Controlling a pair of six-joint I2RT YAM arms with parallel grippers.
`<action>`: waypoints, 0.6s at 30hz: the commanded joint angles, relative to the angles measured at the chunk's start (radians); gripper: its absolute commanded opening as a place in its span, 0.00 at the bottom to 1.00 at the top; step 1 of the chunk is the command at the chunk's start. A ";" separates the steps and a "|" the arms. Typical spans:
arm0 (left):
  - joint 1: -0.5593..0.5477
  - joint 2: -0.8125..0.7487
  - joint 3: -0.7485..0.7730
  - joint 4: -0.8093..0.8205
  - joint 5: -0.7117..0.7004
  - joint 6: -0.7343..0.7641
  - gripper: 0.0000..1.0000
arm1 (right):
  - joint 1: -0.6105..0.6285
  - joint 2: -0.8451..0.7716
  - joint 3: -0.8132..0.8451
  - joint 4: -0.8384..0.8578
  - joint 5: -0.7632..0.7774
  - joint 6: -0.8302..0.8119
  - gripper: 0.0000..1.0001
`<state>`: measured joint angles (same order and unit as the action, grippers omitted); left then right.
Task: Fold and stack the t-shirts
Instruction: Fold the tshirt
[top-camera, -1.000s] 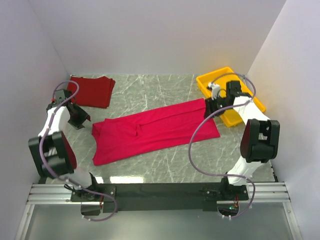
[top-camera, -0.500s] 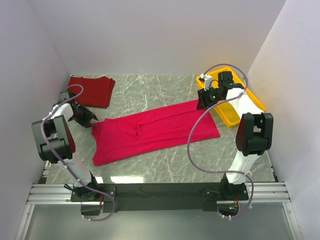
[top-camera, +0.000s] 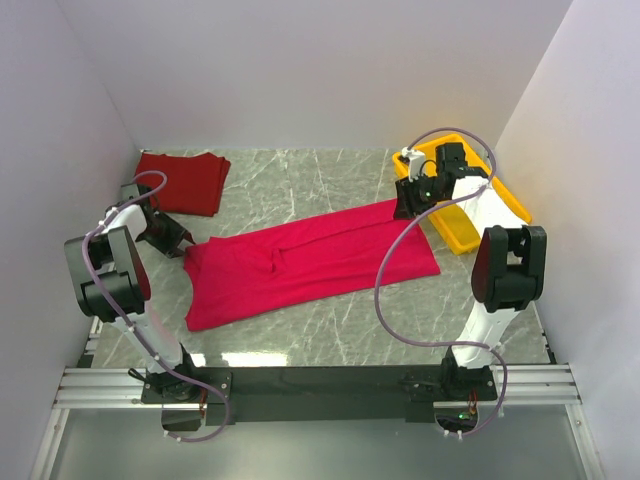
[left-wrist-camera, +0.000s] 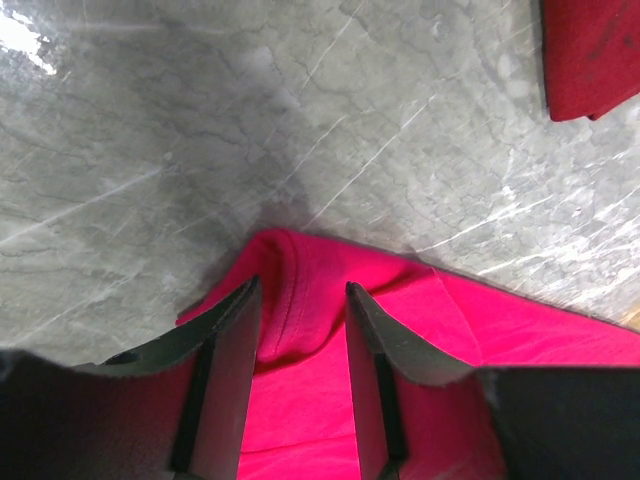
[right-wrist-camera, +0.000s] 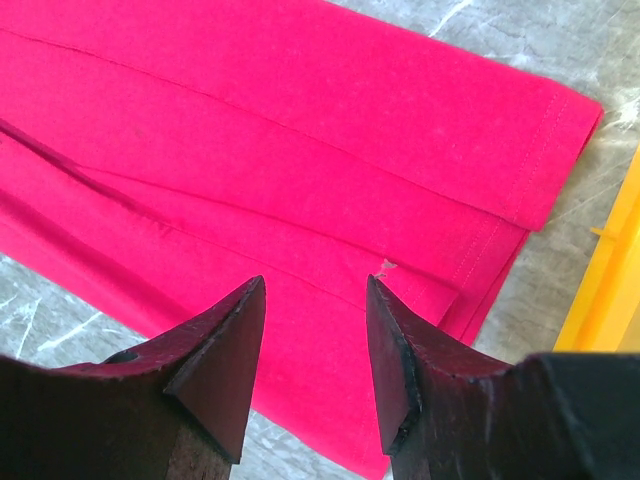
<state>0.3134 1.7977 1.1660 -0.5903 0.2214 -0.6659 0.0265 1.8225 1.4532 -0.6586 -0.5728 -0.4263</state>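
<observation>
The crimson t-shirt (top-camera: 310, 262) lies as a long flat band slanting across the middle of the desk (top-camera: 300, 180), one end toward the left edge and the other reaching up beside the yellow tray (top-camera: 460, 235) at the far right corner. The maroon t-shirt (top-camera: 185, 182) sits folded in the far left corner.

I judge both to be light, limp cloth. They will sag and drag on the marble, and layers can slip apart if I catch only the top one. I would therefore take the crimson one at its two ends, through all layers and close to an edge or seam.

My left fingers (left-wrist-camera: 228, 350) are about half spread and down at the shirt's left end. They straddle a raised ridge of cloth that fills the gap between them. They look set around it rather than clamped on it, though I can't rule out light contact.

My right fingers (right-wrist-camera: 215, 350) are also half spread, hanging over the right end near the stitched hem corner and a tiny pale fleck. They hold nothing, and their tips are well clear of the cloth.
</observation>
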 joint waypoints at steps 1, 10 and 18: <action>0.000 -0.001 0.018 0.030 0.013 0.012 0.44 | 0.004 -0.009 0.016 -0.001 -0.006 0.011 0.52; 0.003 0.077 0.083 0.087 0.067 0.000 0.01 | 0.004 -0.029 -0.007 0.001 0.013 0.009 0.52; 0.039 0.150 0.210 0.101 0.067 0.005 0.01 | 0.006 -0.026 0.001 -0.007 0.025 0.008 0.52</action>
<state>0.3294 1.9312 1.3060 -0.5358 0.2775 -0.6697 0.0265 1.8225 1.4509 -0.6598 -0.5598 -0.4236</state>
